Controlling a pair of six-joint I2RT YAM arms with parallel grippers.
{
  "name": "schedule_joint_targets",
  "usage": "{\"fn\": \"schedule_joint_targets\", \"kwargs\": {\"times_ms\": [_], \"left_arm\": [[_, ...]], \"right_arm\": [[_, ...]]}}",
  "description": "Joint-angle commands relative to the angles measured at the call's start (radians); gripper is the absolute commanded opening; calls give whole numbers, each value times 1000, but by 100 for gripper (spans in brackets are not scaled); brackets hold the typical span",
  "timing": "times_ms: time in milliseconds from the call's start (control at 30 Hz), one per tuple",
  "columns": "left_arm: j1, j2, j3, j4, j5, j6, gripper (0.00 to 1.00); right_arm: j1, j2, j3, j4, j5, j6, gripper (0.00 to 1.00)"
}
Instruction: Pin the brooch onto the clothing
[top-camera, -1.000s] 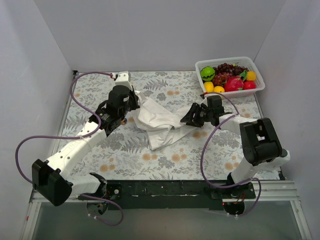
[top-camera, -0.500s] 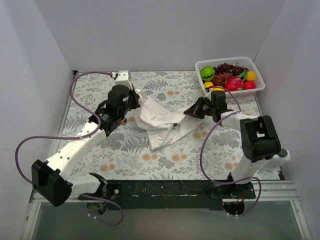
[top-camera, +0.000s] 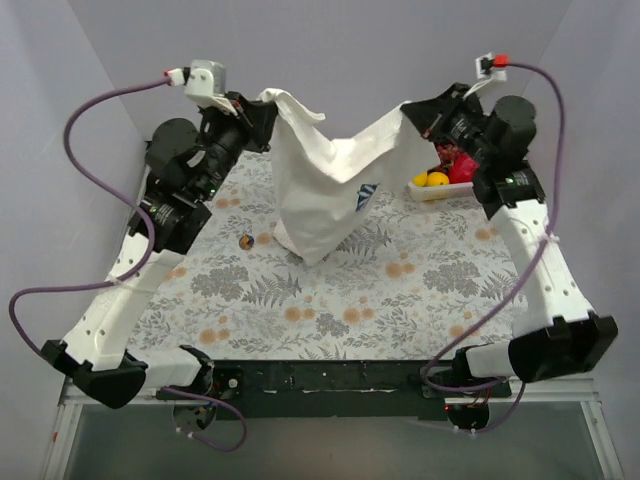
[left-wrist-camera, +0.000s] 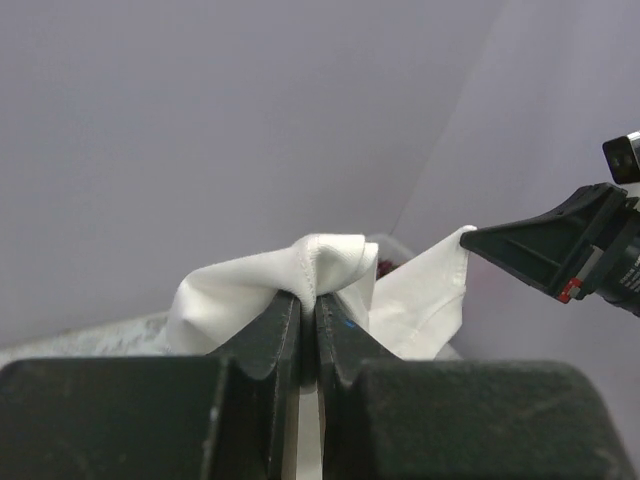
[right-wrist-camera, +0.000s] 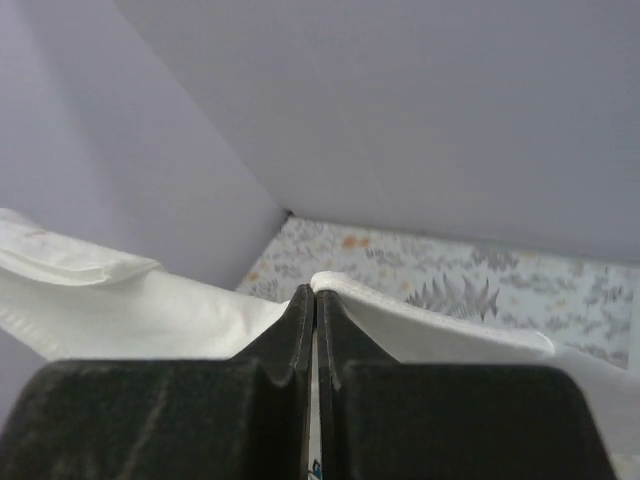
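While wrist views show left fingers (left-wrist-camera: 272, 338) and right fingers (right-wrist-camera: 292, 328) clamping the shirt (top-camera: 318, 195), only overhead shows the brooch (top-camera: 245, 241).

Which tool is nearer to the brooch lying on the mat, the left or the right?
Left. The left tool, shut on one corner of the shirt, is raised behind the brooch; the right tool, shut on another corner, is raised far across on the right side.

Even, soft light; near foregrounds perhaps blurred.
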Motion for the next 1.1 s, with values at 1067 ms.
{"fn": "schedule_joint_targets", "kwargs": {"times_ms": [1067], "left_arm": [[25,136,98,-44,111,-15,0]], "right_arm": [[-5,-382,-249,113,168,-164,1]]}}
